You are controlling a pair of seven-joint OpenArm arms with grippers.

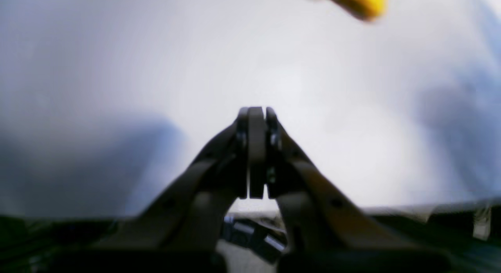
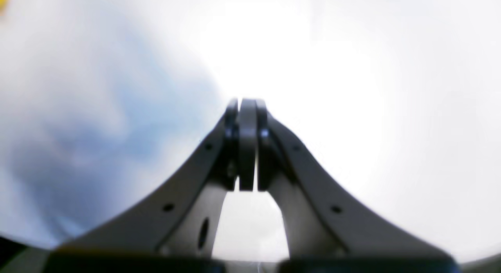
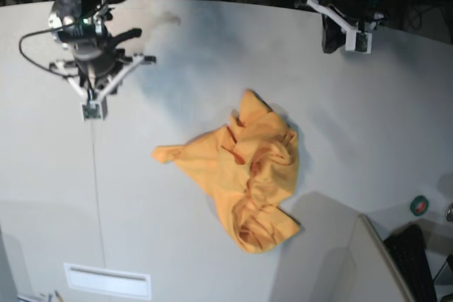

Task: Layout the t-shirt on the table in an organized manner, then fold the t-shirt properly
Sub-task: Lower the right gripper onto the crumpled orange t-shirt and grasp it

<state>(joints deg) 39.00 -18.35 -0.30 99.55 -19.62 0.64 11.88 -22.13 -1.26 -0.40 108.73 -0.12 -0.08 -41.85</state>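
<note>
The orange-yellow t-shirt (image 3: 248, 167) lies crumpled in a heap near the middle of the pale table (image 3: 368, 125), one sleeve poking out to the left. My right gripper (image 3: 90, 109) hangs shut over the table's far left, well away from the cloth. My left gripper (image 3: 345, 42) is at the far right, also shut and apart from the shirt. In the left wrist view the left gripper (image 1: 256, 110) has its jaws pressed together with nothing between them, and a blurred edge of the t-shirt (image 1: 360, 2) shows at the top. The right gripper (image 2: 247, 102) is likewise shut and empty.
A thin dark seam (image 3: 95, 189) runs down the table's left side, with a white rectangular strip (image 3: 106, 281) at the near edge. A green tape roll (image 3: 420, 205) and a keyboard (image 3: 414, 259) sit off the lower right. Cables crowd the far edge.
</note>
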